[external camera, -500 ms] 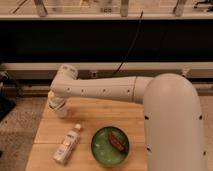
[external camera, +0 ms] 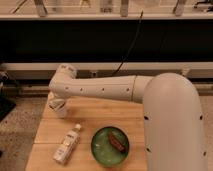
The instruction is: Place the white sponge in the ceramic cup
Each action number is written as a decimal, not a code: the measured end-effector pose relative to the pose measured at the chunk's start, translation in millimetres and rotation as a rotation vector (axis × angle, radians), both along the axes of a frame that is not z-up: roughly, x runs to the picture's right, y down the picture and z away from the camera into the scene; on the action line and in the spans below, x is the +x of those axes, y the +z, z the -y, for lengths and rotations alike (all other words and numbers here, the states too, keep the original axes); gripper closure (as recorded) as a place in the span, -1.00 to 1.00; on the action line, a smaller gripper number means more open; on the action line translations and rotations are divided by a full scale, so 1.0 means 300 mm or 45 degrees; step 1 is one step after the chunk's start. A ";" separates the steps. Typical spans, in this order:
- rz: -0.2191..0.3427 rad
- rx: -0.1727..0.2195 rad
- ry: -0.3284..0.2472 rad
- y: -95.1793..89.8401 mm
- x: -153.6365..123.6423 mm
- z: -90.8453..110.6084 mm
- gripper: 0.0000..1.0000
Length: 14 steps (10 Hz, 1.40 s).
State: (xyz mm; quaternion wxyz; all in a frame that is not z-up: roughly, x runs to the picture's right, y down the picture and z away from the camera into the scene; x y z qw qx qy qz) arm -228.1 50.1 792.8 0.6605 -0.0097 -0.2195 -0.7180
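Note:
My gripper [external camera: 58, 104] hangs from the white arm over the far left corner of the wooden table [external camera: 95, 116]. Right under it stands a small off-white round shape [external camera: 60, 112], which looks like the ceramic cup; the gripper partly covers it. I cannot see the white sponge; it may be hidden by the gripper or the cup.
A clear plastic bottle with a white label [external camera: 67, 144] lies at the front left of the table. A green bowl [external camera: 102, 150] holding a brown item [external camera: 116, 142] stands at the front middle. My large white arm covers the table's right side. A dark wall and ledge run behind.

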 end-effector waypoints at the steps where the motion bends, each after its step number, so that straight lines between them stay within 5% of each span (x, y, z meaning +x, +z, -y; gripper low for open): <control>1: -0.014 -0.009 -0.010 0.010 0.006 -0.009 -0.60; 8: -0.075 -0.055 -0.021 0.050 0.060 -0.028 -0.60; 14: -0.096 -0.034 0.062 0.018 0.134 0.055 -0.60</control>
